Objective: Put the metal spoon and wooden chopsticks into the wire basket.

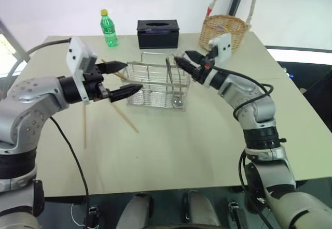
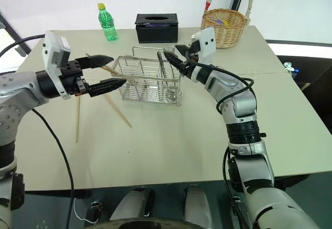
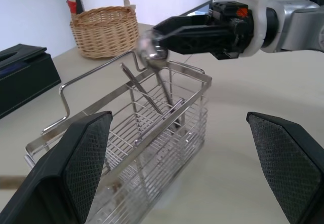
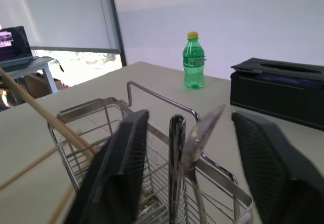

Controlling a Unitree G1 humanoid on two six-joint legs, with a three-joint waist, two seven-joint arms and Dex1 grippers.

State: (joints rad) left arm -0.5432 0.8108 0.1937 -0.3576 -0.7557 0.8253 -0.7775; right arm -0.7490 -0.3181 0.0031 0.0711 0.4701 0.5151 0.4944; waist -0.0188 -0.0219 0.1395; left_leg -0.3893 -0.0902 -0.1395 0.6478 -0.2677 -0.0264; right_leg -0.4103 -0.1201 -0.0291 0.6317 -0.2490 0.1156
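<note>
The wire basket [image 1: 155, 86] stands mid-table. My right gripper [image 1: 181, 57] hovers over the basket's right end, open. The metal spoon [image 3: 150, 50] stands blurred between its fingertips, free of both pads, with its handle down inside the basket. My left gripper [image 1: 132, 76] hangs open and empty at the basket's left end. One of the wooden chopsticks [image 4: 45, 115] leans across the basket's left rim. Two more chopsticks lie on the table, one [image 1: 84, 125] left of the basket and one [image 1: 125, 118] slanting just in front of it.
Along the table's far edge stand a green bottle [image 1: 108, 28], a black tissue box [image 1: 157, 33] and a round wicker basket [image 1: 224, 30]. Bare tabletop [image 1: 187, 146] stretches from the wire basket to the near edge.
</note>
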